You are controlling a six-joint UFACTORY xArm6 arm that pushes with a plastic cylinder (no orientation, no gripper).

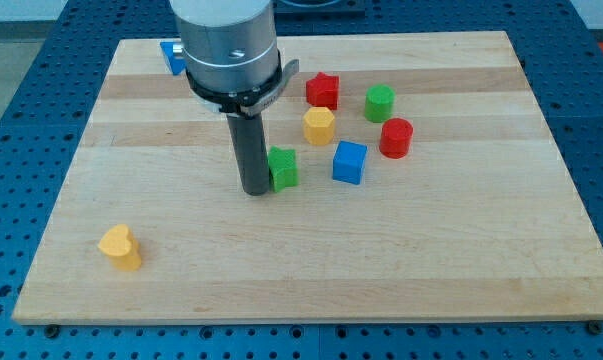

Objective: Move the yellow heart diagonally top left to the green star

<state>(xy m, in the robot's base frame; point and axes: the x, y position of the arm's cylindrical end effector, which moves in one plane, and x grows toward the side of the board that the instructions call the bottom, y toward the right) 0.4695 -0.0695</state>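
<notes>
The yellow heart [120, 246] lies near the board's bottom left. The green star [283, 167] sits near the board's middle. My tip [254, 190] stands right against the green star's left side, far up and right of the yellow heart. The rod and the arm's grey body hide part of the board above the tip.
A red star [323, 90], a yellow hexagon [319, 126], a green cylinder [380, 103], a red cylinder [396, 138] and a blue cube [349, 162] cluster right of the green star. A blue block [171, 57] shows partly behind the arm at the top. The wooden board [431, 260] ends at blue surroundings.
</notes>
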